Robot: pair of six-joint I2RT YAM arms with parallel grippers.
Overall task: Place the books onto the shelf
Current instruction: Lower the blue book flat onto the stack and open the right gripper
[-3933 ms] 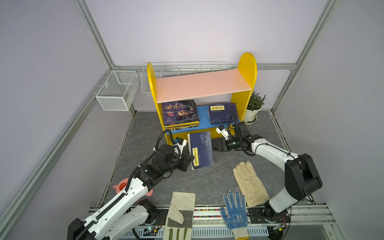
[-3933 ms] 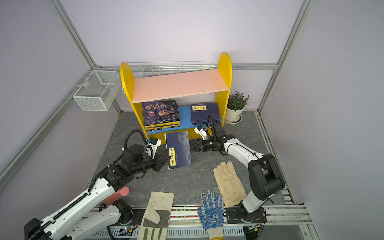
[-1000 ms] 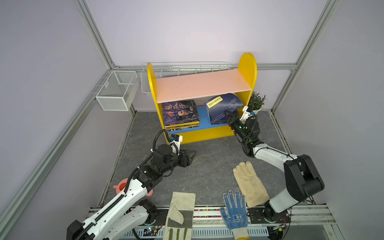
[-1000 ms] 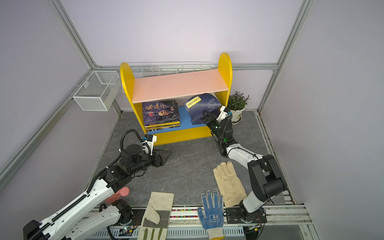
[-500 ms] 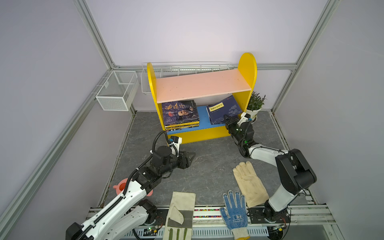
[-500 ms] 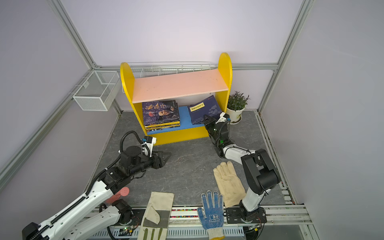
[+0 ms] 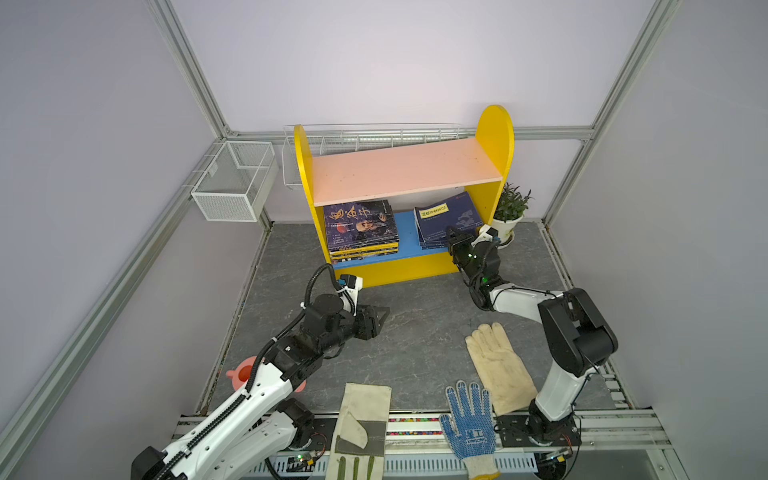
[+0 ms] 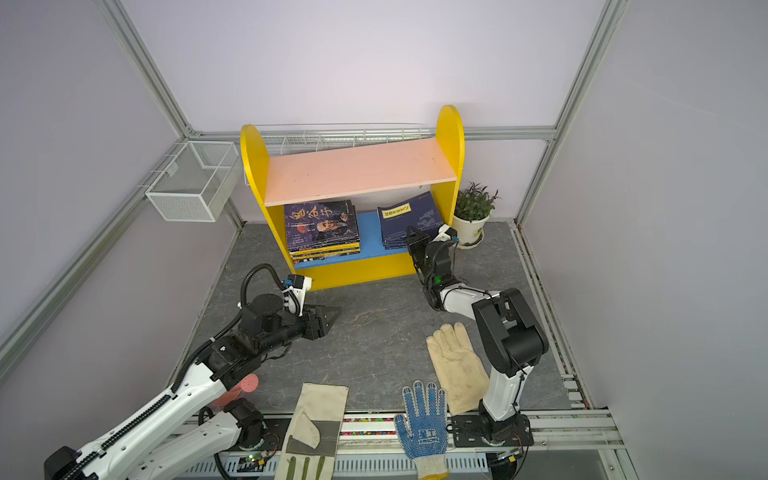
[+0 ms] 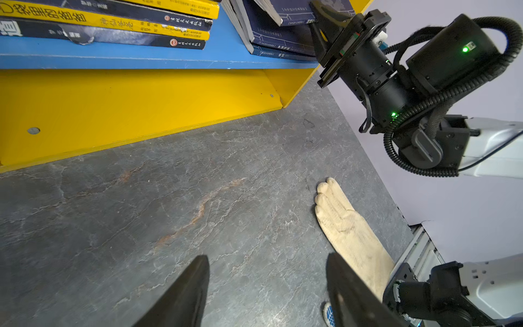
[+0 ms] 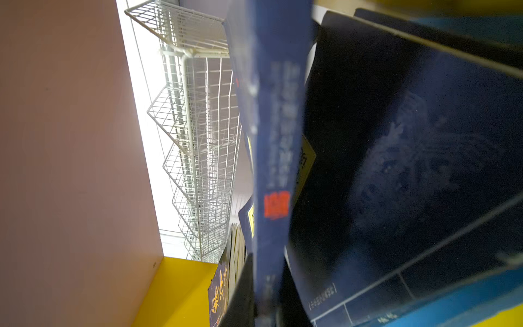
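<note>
The shelf has yellow sides, a bare pink upper board and a blue lower board. A stack of books lies on the left of the blue board. On the right lies a navy pile. My right gripper is shut on the near edge of the top navy book, which lies tilted on that pile. My left gripper hangs open and empty over the floor in front of the shelf.
A cream glove, a blue-dotted glove and a canvas glove lie near the front rail. A potted plant stands right of the shelf. A wire basket hangs on the left wall. A pink object sits under the left arm.
The right gripper has carried the navy book from the floor into the lower tier and, over the last second, lowered it onto the right pile. The left arm has barely moved.
</note>
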